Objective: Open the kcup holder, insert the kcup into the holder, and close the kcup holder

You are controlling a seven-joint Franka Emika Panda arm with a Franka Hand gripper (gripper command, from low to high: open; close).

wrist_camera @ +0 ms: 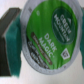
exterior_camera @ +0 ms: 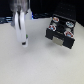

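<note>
Looking at the wrist view first: the kcup (wrist_camera: 50, 34) fills most of the frame, green foil top facing the camera with "DARK MAGIC" printed on it in white. It sits right between the gripper (wrist_camera: 47, 37) pads, and one dark finger (wrist_camera: 11, 42) with a teal pad is pressed up against the cup's rim on one side. The other finger isn't clearly visible there, but the cup looks clamped, so I'd say the gripper is closed on the kcup.

In the exterior view the gripper (exterior_camera: 23, 42) hangs off the white arm (exterior_camera: 20, 22) over the worktop (exterior_camera: 40, 65), toward the exterior view's left, fingertips low and close to the surface. The cup itself is too small and blurry to make out in that shot.

The kcup holder (exterior_camera: 62, 31) is the black box near the far edge of the worktop on the exterior view's right, well apart from the gripper. A few pods with dark, red and white tops show in its slots, and the pale front handle faces the near side. Can't tell for sure whether the drawer is pulled out.
</note>
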